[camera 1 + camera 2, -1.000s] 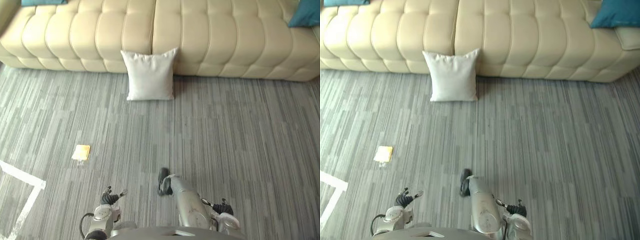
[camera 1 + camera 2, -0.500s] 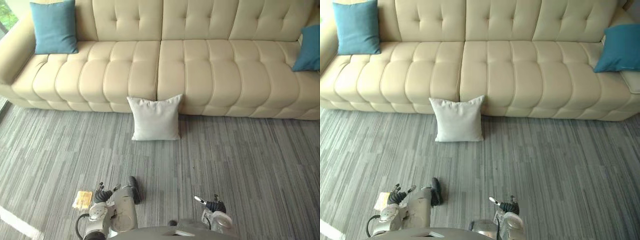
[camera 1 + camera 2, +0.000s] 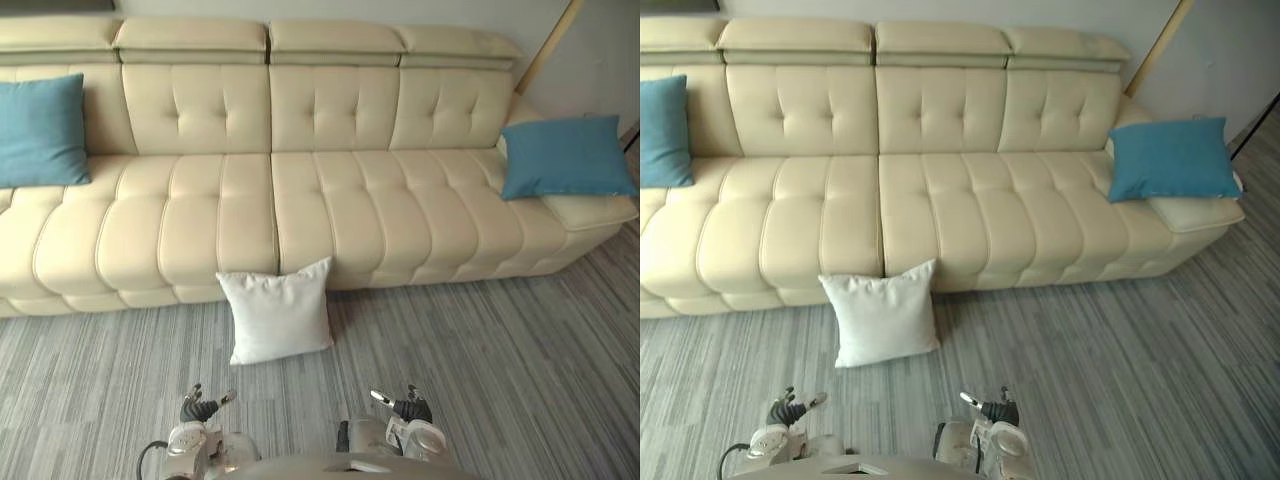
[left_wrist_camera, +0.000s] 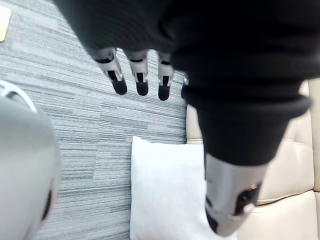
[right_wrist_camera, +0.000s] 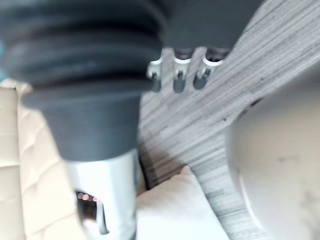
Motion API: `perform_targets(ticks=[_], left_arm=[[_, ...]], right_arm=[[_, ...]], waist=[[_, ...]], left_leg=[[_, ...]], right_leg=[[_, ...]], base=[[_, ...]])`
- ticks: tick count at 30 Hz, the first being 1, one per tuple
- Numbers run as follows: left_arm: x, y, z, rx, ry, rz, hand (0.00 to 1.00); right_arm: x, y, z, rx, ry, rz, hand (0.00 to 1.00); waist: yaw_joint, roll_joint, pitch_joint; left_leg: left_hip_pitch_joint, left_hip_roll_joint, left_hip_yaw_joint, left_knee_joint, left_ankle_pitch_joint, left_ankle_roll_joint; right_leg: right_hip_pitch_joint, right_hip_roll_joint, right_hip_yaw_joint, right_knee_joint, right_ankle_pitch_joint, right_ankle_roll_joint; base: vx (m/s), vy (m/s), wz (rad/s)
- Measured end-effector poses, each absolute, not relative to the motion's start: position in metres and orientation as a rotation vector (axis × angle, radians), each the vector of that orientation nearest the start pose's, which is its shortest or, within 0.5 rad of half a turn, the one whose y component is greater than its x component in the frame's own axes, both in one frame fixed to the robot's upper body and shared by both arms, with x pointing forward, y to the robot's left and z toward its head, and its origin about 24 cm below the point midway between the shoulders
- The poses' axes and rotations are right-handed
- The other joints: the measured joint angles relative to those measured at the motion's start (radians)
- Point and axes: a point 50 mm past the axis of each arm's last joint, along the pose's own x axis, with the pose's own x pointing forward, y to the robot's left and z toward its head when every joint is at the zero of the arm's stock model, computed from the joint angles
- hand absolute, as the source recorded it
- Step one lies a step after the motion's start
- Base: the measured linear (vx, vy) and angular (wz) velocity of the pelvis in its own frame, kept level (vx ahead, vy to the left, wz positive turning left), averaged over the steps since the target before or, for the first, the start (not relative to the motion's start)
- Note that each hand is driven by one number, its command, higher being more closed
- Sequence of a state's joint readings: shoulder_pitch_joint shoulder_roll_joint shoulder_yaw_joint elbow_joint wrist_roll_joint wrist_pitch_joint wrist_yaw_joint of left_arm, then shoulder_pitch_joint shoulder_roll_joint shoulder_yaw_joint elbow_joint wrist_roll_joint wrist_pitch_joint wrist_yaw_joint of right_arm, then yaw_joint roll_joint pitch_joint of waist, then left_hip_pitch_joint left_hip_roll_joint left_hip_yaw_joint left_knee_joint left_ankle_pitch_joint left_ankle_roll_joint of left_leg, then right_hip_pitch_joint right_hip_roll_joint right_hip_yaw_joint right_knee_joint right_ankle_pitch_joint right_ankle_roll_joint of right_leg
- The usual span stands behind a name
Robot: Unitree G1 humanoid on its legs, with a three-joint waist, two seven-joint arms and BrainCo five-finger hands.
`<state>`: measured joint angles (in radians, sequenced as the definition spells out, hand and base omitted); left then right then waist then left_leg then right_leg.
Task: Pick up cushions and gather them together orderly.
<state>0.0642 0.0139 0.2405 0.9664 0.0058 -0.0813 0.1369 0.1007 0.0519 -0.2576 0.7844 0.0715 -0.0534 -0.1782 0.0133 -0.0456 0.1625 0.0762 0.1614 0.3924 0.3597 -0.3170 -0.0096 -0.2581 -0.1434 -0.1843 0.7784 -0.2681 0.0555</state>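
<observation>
Cream tufted sofa [image 3: 300, 200] spans the upper half of the frame from the left edge almost to the right. Grey striped carpet [image 3: 480, 370] fills the lower part. Three cushions noted, well apart from one another. White cushion [image 3: 277, 312] is on the carpet, a little left of centre, standing upright and slightly tilted, its back against the sofa's front. Left teal cushion [image 3: 40, 130] stands on the seat at the far left, leaning on the backrest and cut off by the frame edge. Right teal cushion [image 3: 565, 157] is on the seat at the far right end, tilted, by the low cream end section. Left hand [image 3: 200, 408] is at the bottom of the frame, left of centre, below the white cushion and clear of it. Its own wrist camera shows the fingers [image 4: 142, 82] hanging straight and loose over the carpet, nothing in them, with the white cushion and sofa edge beyond. Right hand [image 3: 400, 405] is at the bottom of the frame, right of centre, also apart from the white cushion. Its fingers [image 5: 178, 75] look relaxed and hold nothing, as far as its wrist camera shows. No cushion is in either hand.
</observation>
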Motion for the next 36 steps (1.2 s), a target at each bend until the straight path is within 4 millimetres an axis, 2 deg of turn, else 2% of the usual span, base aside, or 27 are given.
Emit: perform_targets(ticks=[2, 3, 4, 5, 7, 9, 11, 12, 13, 16, 17, 18, 19, 20, 21, 22, 23, 24, 25, 26, 28, 32, 35, 36], left_arm=[[0.117, 0.196, -0.151, -0.031, 0.960, 0.374, 0.00], [0.115, 0.197, -0.151, -0.027, 0.963, 0.375, 0.00], [0.112, 0.193, -0.154, -0.038, 0.985, 0.366, 0.00], [0.110, 0.187, -0.155, -0.055, 0.995, 0.354, 0.00], [0.114, 0.172, -0.156, -0.081, 0.992, 0.330, 0.00], [0.119, 0.168, -0.155, -0.083, 0.985, 0.313, 0.00], [0.124, 0.163, -0.153, -0.083, 0.971, 0.281, 0.00], [0.127, 0.161, -0.152, -0.084, 0.959, 0.271, 0.00], [0.128, 0.160, -0.151, -0.085, 0.948, 0.270, 0.00], [0.122, 0.168, -0.151, -0.097, 0.945, 0.315, 0.00], [0.119, 0.169, -0.152, -0.098, 0.953, 0.323, 0.00], [0.119, 0.170, -0.151, -0.098, 0.952, 0.326, 0.00], [0.122, 0.171, -0.150, -0.096, 0.943, 0.326, 0.00], [0.123, 0.171, -0.150, -0.094, 0.941, 0.326, 0.00], [0.125, 0.172, -0.149, -0.086, 0.931, 0.323, 0.00], [0.126, 0.173, -0.148, -0.080, 0.924, 0.320, 0.00], [0.126, 0.173, -0.148, -0.079, 0.923, 0.319, 0.00], [0.125, 0.171, -0.149, -0.080, 0.927, 0.316, 0.00], [0.127, 0.175, -0.148, -0.065, 0.921, 0.315, 0.00], [0.126, 0.184, -0.147, -0.038, 0.918, 0.321, 0.00], [0.124, 0.194, -0.147, -0.012, 0.925, 0.333, 0.00], [0.113, 0.197, -0.151, -0.008, 0.967, 0.340, 0.00], [0.109, 0.194, -0.153, -0.008, 0.984, 0.332, 0.00], [0.107, 0.193, -0.154, -0.006, 0.994, 0.326, 0.00]], right_arm=[[0.135, -0.192, -0.134, 0.126, 0.835, -0.465, 0.00], [0.133, -0.192, -0.136, 0.124, 0.848, -0.464, 0.00], [0.127, -0.196, -0.138, 0.114, 0.867, -0.473, 0.00], [0.122, -0.205, -0.139, 0.101, 0.882, -0.497, 0.00], [0.119, -0.211, -0.140, 0.101, 0.894, -0.520, 0.00], [0.119, -0.211, -0.140, 0.101, 0.895, -0.519, 0.00], [0.118, -0.211, -0.141, 0.100, 0.902, -0.516, 0.00], [0.117, -0.209, -0.141, 0.093, 0.906, -0.504, 0.00], [0.116, -0.210, -0.141, 0.086, 0.909, -0.501, 0.00], [0.110, -0.214, -0.142, 0.080, 0.920, -0.513, 0.00], [0.109, -0.214, -0.143, 0.079, 0.923, -0.515, 0.00], [0.109, -0.214, -0.143, 0.078, 0.925, -0.516, 0.00], [0.108, -0.213, -0.143, 0.084, 0.931, -0.519, 0.00], [0.108, -0.213, -0.144, 0.088, 0.932, -0.521, 0.00], [0.107, -0.211, -0.144, 0.101, 0.935, -0.531, 0.00], [0.106, -0.211, -0.144, 0.101, 0.937, -0.532, 0.00], [0.105, -0.211, -0.145, 0.100, 0.939, -0.533, 0.00], [0.105, -0.214, -0.144, 0.094, 0.937, -0.536, 0.00], [0.106, -0.210, -0.145, 0.107, 0.940, -0.534, 0.00], [0.107, -0.201, -0.146, 0.133, 0.940, -0.526, 0.00], [0.103, -0.194, -0.148, 0.164, 0.956, -0.536, 0.00], [0.101, -0.194, -0.149, 0.166, 0.958, -0.539, 0.00], [0.100, -0.194, -0.150, 0.164, 0.966, -0.537, 0.00], [0.099, -0.196, -0.150, 0.156, 0.971, -0.538, 0.00]], waist=[[-0.005, 0.009, -0.004], [-0.007, 0.001, -0.010], [-0.010, 0.012, -0.012], [-0.003, 0.044, -0.025], [-0.002, 0.073, -0.031], [-0.016, 0.084, -0.034], [-0.017, 0.082, -0.030], [-0.021, 0.081, -0.030], [-0.021, 0.087, -0.032], [-0.014, 0.100, -0.042], [-0.013, 0.101, -0.042], [-0.014, 0.101, -0.042], [-0.008, 0.091, -0.038], [-0.007, 0.088, -0.036], [-0.006, 0.077, -0.029], [-0.004, 0.075, -0.028], [-0.002, 0.075, -0.028], [0.000, 0.086, -0.033], [0.010, 0.070, -0.037], [0.007, 0.037, -0.036], [0.008, 0.011, -0.035], [0.001, 0.013, -0.039], [-0.006, 0.011, -0.049], [-0.011, 0.018, -0.053]], left_leg=[[0.031, 0.026, -0.008, -0.016, -0.012, -0.043], [0.041, 0.022, -0.014, -0.032, -0.016, -0.070], [0.067, 0.021, -0.059, -0.059, -0.018, -0.093], [0.084, 0.015, -0.101, -0.118, 0.011, -0.081], [0.114, 0.008, -0.140, -0.190, 0.069, -0.081], [0.120, 0.020, -0.173, -0.173, 0.086, -0.079], [0.102, 0.041, -0.183, -0.065, 0.084, -0.085], [0.037, 0.063, -0.207, 0.099, 0.084, -0.095], [-0.043, 0.098, -0.211, 0.286, 0.119, -0.127], [-0.132, 0.169, -0.179, 0.524, 0.240, -0.125], [-0.138, 0.179, -0.165, 0.546, 0.234, -0.113], [-0.156, 0.198, -0.123, 0.561, 0.170, -0.088], [-0.162, 0.203, -0.063, 0.509, 0.108, -0.086], [-0.162, 0.202, -0.047, 0.484, 0.095, -0.085], [-0.166, 0.196, -0.006, 0.377, 0.062, -0.079], [-0.171, 0.189, 0.007, 0.278, 0.063, -0.074], [-0.172, 0.178, 0.009, 0.187, 0.090, -0.059], [-0.177, 0.171, 0.011, 0.070, 0.192, -0.040], [-0.166, 0.126, -0.009, 0.054, 0.193, -0.109], [-0.168, 0.095, -0.009, 0.041, 0.189, -0.101], [-0.171, 0.071, -0.012, 0.037, 0.182, -0.089], [-0.135, 0.039, -0.007, -0.019, 0.185, -0.095], [-0.097, 0.020, 0.000, -0.107, 0.233, -0.105], [-0.081, 0.009, 0.004, -0.167, 0.268, -0.106]], right_leg=[[-0.034, 0.050, 0.002, -0.194, 0.031, -0.010], [-0.035, 0.065, 0.022, -0.337, 0.111, -0.014], [-0.006, 0.080, -0.002, -0.355, 0.189, -0.057], [-0.001, 0.093, -0.011, -0.351, 0.174, -0.061], [-0.013, 0.098, -0.022, -0.309, 0.117, -0.093], [0.020, 0.100, -0.050, -0.305, 0.080, -0.101], [0.075, 0.099, -0.072, -0.325, 0.057, -0.100], [0.119, 0.098, -0.090, -0.343, 0.042, -0.094], [0.153, 0.099, -0.103, -0.355, 0.031, -0.091], [0.222, 0.112, -0.098, -0.400, 0.024, -0.086], [0.232, 0.110, -0.097, -0.413, 0.025, -0.085], [0.255, 0.104, -0.099, -0.439, 0.033, -0.076], [0.281, 0.080, -0.102, -0.464, 0.046, -0.068], [0.288, 0.073, -0.102, -0.469, 0.048, -0.064], [0.310, 0.040, -0.104, -0.477, 0.055, -0.053], [0.323, 0.020, -0.107, -0.477, 0.062, -0.041], [0.329, 0.007, -0.107, -0.476, 0.064, -0.032], [0.332, 0.003, -0.106, -0.473, 0.063, -0.008], [0.327, -0.027, -0.087, -0.481, 0.046, 0.033], [0.330, -0.037, -0.056, -0.511, 0.049, 0.028], [0.351, -0.046, -0.045, -0.555, 0.070, 0.025], [0.380, -0.059, -0.043, -0.598, 0.096, 0.041], [0.376, -0.062, -0.035, -0.615, 0.109, 0.064], [0.364, -0.062, -0.030, -0.621, 0.113, 0.071]], base=[[0.29, -0.207, 0.07], [0.31, -0.202, 0.29], [0.45, -0.251, 0.24], [0.44, -0.225, 0.21], [0.39, -0.185, 0.02], [0.31, -0.145, 0.32], [0.21, -0.091, 0.48], [0.14, -0.039, 0.41], [0.14, -0.021, 0.36], [0.17, 0.052, -0.03], [0.19, 0.092, 0.01], [0.21, 0.148, 0.11], [0.21, 0.167, 0.13], [0.21, 0.208, 0.22], [0.16, 0.221, 0.26], [0.16, 0.244, 0.30], [0.12, 0.229, 0.20], [0.13, 0.283, 0.10], [0.14, 0.317, 0.13], [0.12, 0.289, 0.15], [0.06, 0.185, 0.21], [0.01, 0.088, 0.02], [-0.06, -0.016, -0.11], [-0.09, -0.035, -0.12]])
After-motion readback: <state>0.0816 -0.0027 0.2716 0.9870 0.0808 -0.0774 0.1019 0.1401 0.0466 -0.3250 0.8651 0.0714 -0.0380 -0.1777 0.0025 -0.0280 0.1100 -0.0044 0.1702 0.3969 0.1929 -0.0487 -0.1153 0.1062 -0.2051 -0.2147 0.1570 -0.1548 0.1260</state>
